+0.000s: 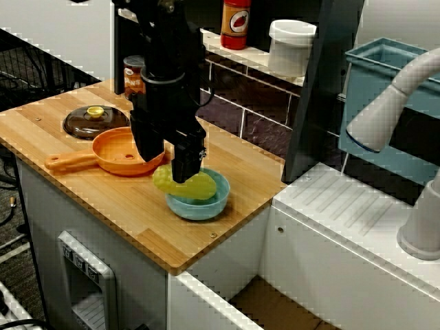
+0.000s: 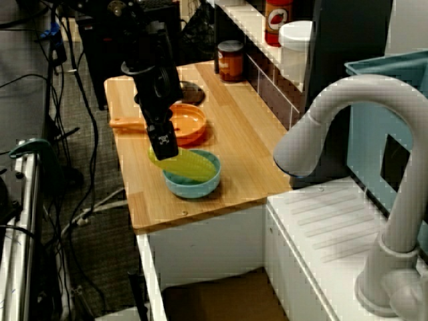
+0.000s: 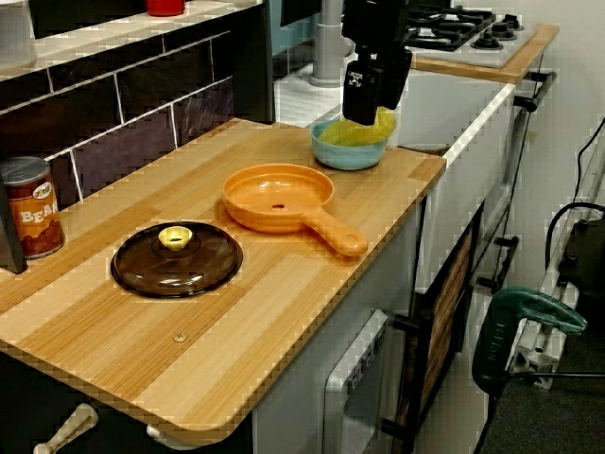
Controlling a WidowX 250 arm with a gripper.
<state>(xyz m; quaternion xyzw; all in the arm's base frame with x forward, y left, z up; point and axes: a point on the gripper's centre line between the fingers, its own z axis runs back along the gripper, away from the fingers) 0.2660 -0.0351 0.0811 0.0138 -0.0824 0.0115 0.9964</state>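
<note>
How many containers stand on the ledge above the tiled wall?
2: a red bottle, and a white tub beside it, nearer the faucet. Nothing seems hidden.

Glossy plastic bowl (image 1: pixel 201 205) on smooth wooden counter (image 1: pixel 103 199)

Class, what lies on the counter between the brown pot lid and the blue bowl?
The orange frying pan lies between the brown lid and the blue bowl, clearest in the view along the counter.
</note>
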